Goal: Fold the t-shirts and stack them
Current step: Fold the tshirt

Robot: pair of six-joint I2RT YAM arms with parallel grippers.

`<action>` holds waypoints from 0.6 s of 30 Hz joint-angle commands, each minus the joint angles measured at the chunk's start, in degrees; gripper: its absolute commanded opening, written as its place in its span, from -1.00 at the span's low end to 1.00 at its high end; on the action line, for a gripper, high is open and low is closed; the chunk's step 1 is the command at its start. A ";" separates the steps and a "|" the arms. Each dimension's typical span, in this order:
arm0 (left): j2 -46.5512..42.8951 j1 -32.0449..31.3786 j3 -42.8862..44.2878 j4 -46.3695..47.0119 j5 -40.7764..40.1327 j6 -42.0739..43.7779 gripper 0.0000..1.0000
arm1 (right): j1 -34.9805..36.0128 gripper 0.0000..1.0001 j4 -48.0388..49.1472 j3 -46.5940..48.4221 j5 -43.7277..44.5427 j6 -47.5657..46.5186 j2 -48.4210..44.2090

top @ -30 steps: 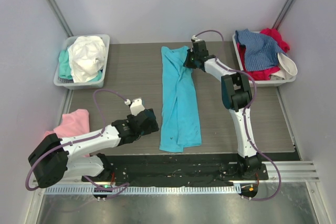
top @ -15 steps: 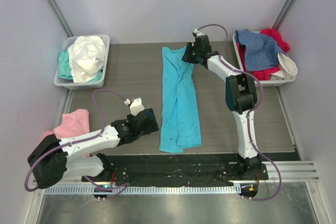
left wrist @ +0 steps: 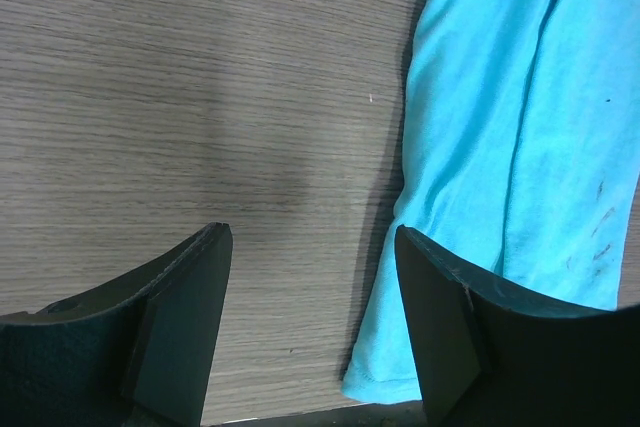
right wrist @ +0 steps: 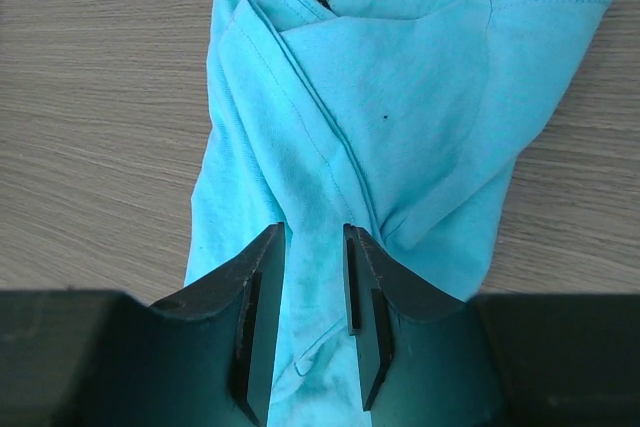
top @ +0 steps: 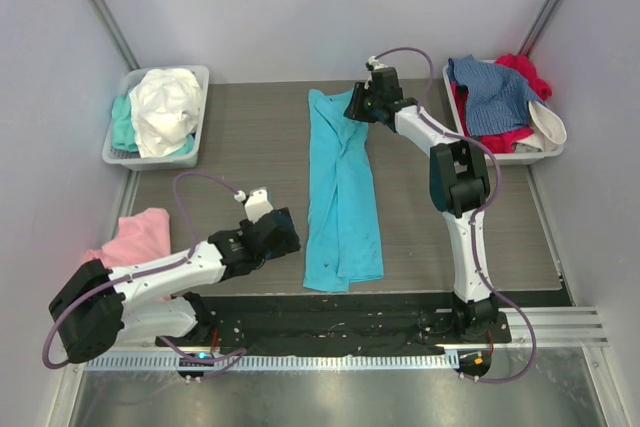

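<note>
Left hand (left wrist: 312,235) wide apart, empty, beside turquoise t-shirt (left wrist: 520,147); right hand (right wrist: 312,232) narrowly apart (over collar end).

Right gripper (right wrist: 312,230) loosens
Its jaws part from a pinch; the turquoise t-shirt (right wrist: 400,77) fold now lies free between the fingers.

left gripper (left wrist: 312,232) spread wide, right gripper (right wrist: 313,232) narrowly parted, arm outstretched

The turquoise t-shirt (left wrist: 500,127) runs off the left wrist view's top and right edges.
</note>
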 commanded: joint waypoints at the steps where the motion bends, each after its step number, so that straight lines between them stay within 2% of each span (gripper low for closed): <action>1: -1.34 0.15 -0.59 0.02 -2.22 -0.91 0.41 | 0.11 -0.24 1.01 2.46 -0.62 0.37 0.91; 6: -1.25 0.15 -0.59 0.20 -2.13 -0.91 0.42 | 0.11 -0.24 -0.66 1.24 1.49 0.19 0.74; 9: -0.72 0.15 -0.50 1.51 -1.95 -0.12 0.42 | 0.54 -0.24 -1.63 -3.06 4.99 0.54 -3.03; 13: 2.08 0.15 0.81 4.67 -1.87 1.73 0.44 | 0.90 -0.14 -0.84 -15.86 12.11 1.33 -12.07; 18: 10.34 0.41 5.81 10.47 -0.55 6.37 0.52 | 0.99 -0.02 -1.80 -27.49 16.17 2.91 -21.83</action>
